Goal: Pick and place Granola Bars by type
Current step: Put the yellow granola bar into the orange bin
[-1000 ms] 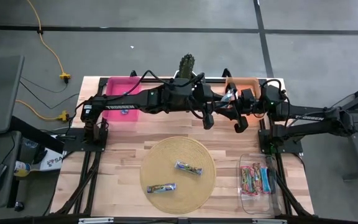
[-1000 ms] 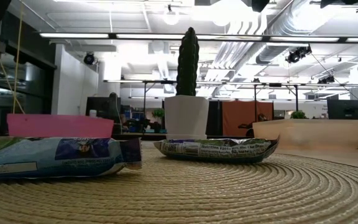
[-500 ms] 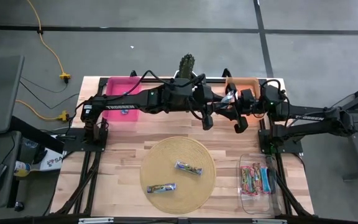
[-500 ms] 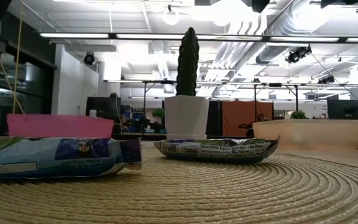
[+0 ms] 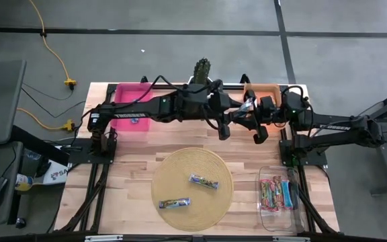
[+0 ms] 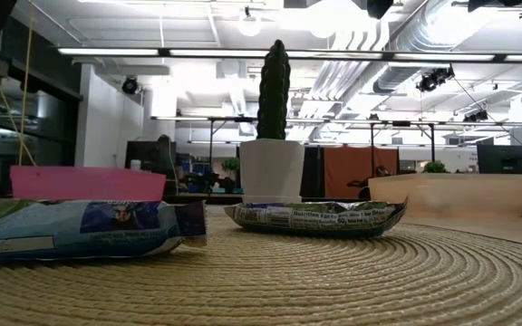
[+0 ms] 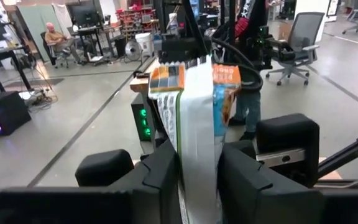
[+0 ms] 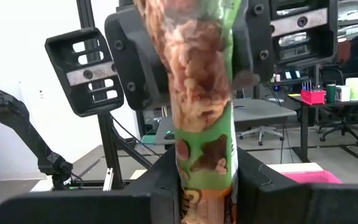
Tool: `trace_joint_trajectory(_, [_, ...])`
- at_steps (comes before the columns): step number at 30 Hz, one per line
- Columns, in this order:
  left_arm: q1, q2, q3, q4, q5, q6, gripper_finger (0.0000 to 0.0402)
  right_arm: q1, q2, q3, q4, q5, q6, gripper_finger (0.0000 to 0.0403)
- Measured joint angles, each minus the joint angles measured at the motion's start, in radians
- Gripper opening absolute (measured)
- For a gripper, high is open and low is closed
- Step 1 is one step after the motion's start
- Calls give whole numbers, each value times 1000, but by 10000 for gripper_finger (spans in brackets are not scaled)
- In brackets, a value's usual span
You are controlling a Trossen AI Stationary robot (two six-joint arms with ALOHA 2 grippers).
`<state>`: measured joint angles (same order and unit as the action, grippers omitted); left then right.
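Observation:
One granola bar (image 5: 249, 103) hangs in the air over the far middle of the table, between my two grippers. My left gripper (image 7: 197, 180) comes from the left and is shut on one end; its view shows the bar's white-and-orange back (image 7: 194, 106). My right gripper (image 8: 204, 180) comes from the right and is shut on the other end; its view shows the brown-and-green front (image 8: 197, 74). Two more bars (image 5: 203, 181) (image 5: 174, 202) lie flat on the round woven mat (image 5: 180, 168). They also show in the low view (image 6: 315, 217) (image 6: 80, 226). My left gripper pinches one end of the bar (image 7: 197, 158) between its two fingers, one finger on either side. The fingers come level from the table's left and lie along the bar. The bar runs on toward the other gripper, clear of the table. My right gripper pinches the bar's other end (image 8: 204, 165) between its two fingers, one finger on either side. The fingers come about level from the table's right and lie along the bar. The bar is held clear of the table and reaches across to the left gripper.
A pink bin (image 5: 121, 101) with one bar in it stands at the far left. An orange bin (image 5: 267, 89) stands at the far right. A cactus in a white pot (image 5: 201, 69) is between them. A clear bin (image 5: 265, 210) with several bars sits at the near right.

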<state>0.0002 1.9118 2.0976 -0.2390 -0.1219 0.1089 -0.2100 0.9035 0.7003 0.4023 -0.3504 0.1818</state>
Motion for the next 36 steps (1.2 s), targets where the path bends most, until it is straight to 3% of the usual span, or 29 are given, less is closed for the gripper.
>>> trace_joint_trajectory(7, [0, 0, 54, -12, -7, 45, 148, 0, 0, 2, 4, 1, 0, 73])
trace_joint_trajectory(11, [-1, -4, 95, -16, -63, 82, 168, 0, -1, 2, 0, 1, 1, 73])
trace_joint_trajectory(18, [0, -17, 261, -204, -359, 127, 189, 0, -3, -2, -39, 1, 0, 73])
trace_joint_trajectory(20, [0, -31, 248, -206, -459, 125, 190, 0, -1, -2, -47, 2, 0, 73])
trace_joint_trajectory(23, [-1, -69, 244, -371, -612, 46, 191, 0, -1, -1, -45, 3, 0, 73])
trace_joint_trajectory(25, [-1, -107, 245, -578, -680, -96, 191, -9, -7, -1, -48, 3, 0, 73])
trace_joint_trajectory(28, [1, -132, 246, -907, -688, -364, 191, -30, -14, -1, -61, 4, 1, 73])
trace_joint_trajectory(32, [0, -130, 242, -1267, -598, -666, 191, -69, -23, -1, -55, 5, 8, 73])
trace_joint_trajectory(34, [-1, -129, 238, -1343, -523, -752, 191, -92, -24, -1, -56, 5, 14, 73])
trace_joint_trajectory(36, [-15, -136, 190, -1312, -405, -748, 191, -118, -26, -1, -57, 8, 19, 73])
